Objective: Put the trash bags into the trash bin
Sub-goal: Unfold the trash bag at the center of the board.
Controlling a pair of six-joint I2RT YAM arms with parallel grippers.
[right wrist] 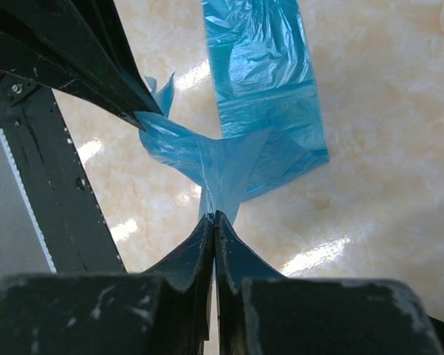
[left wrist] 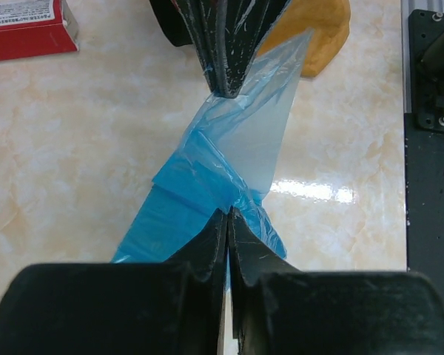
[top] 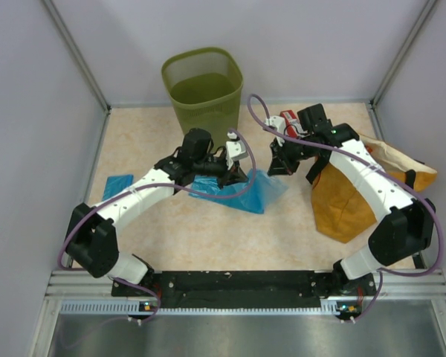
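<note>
A light-blue trash bag (top: 247,195) lies partly lifted on the table in front of the olive-green wire-mesh trash bin (top: 201,86). My left gripper (top: 245,177) is shut on one part of its film (left wrist: 207,177), jaws pressed together (left wrist: 228,216). My right gripper (top: 276,169) is shut on another part of the same bag (right wrist: 260,103), pinching it (right wrist: 214,216). The film is stretched and twisted between the two grips. A second trash bag (top: 117,186), a small folded square, lies flat at the left.
A mustard-orange sack (top: 349,197) with black handles lies at the right under my right arm. A flat red box (top: 288,121) sits behind the right gripper, also at the upper left of the left wrist view (left wrist: 26,28). Walls enclose the table.
</note>
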